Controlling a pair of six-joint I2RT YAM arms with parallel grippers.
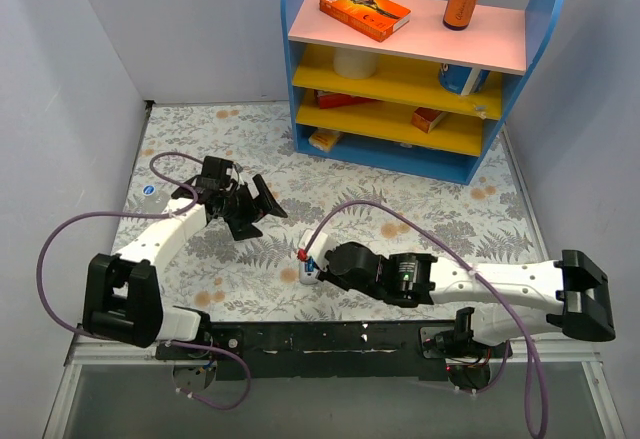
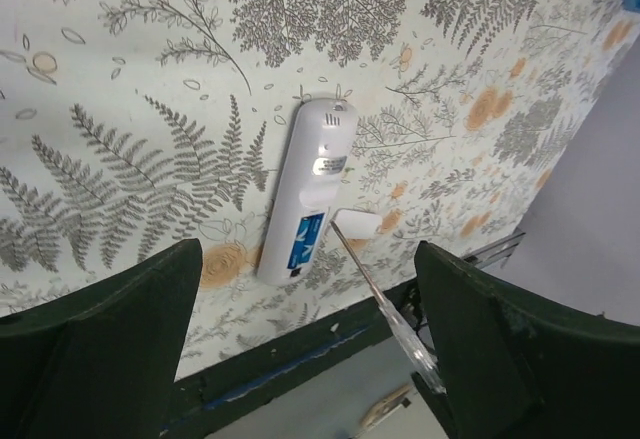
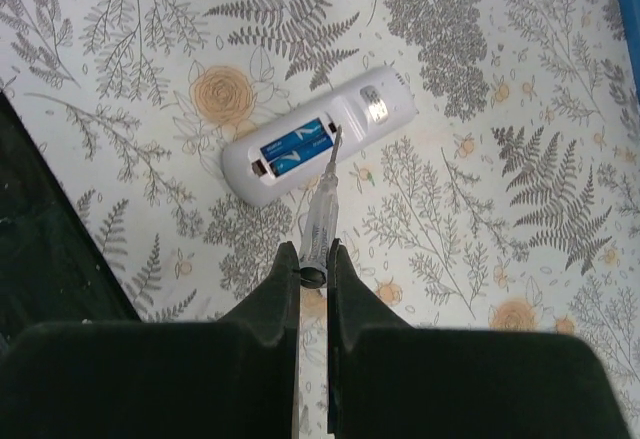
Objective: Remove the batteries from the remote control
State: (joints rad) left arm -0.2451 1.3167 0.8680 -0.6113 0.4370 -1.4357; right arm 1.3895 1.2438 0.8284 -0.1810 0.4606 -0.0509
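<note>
The white remote control (image 3: 372, 109) lies face down on the fern-patterned table, its battery slot uncovered. The blue batteries (image 3: 295, 147) sit in the slot. My right gripper (image 3: 312, 254) is shut on the clear handle of a screwdriver (image 3: 320, 221), whose silvery rod tip hovers above the remote. In the left wrist view the remote (image 2: 316, 149), the batteries (image 2: 308, 236) and the small white cover (image 2: 356, 224) lie below my open, empty left gripper (image 2: 305, 279). From above, the remote (image 1: 308, 271) lies just left of my right gripper (image 1: 324, 265); my left gripper (image 1: 250, 206) hovers further left and back.
A blue shelf unit (image 1: 420, 69) with pink and yellow boards stands at the back right, holding boxes and a bottle. The black table edge (image 1: 330, 337) runs just in front of the remote. Purple cables loop over the table by both arms.
</note>
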